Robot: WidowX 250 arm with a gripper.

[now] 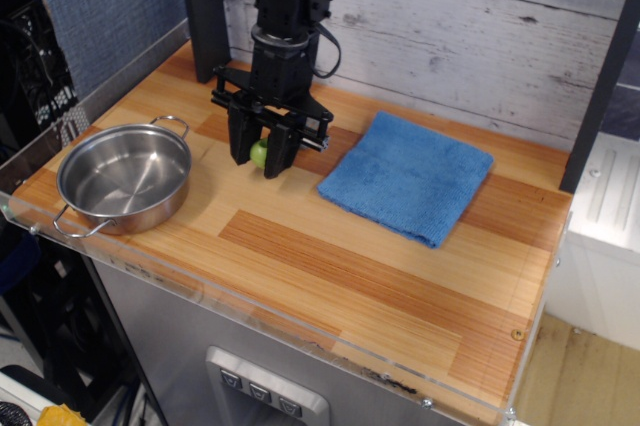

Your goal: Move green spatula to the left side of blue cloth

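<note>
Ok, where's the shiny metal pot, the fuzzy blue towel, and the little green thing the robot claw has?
Round steel pot with two handles (124, 177): overhead table view, on its inner bottom.
Square blue terry cloth (408, 176): same view, its middle.
Green spatula (259, 154): same view, the lime-green bit showing between the gripper (260, 156) fingers.

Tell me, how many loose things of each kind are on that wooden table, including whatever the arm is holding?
Cloths: 1, the blue cloth
Pans: 1, the steel pan
Spatulas: 1, the green spatula, clamped in the gripper
Sushi toys: 1, the toy sushi behind the arm
Total: 4
</note>
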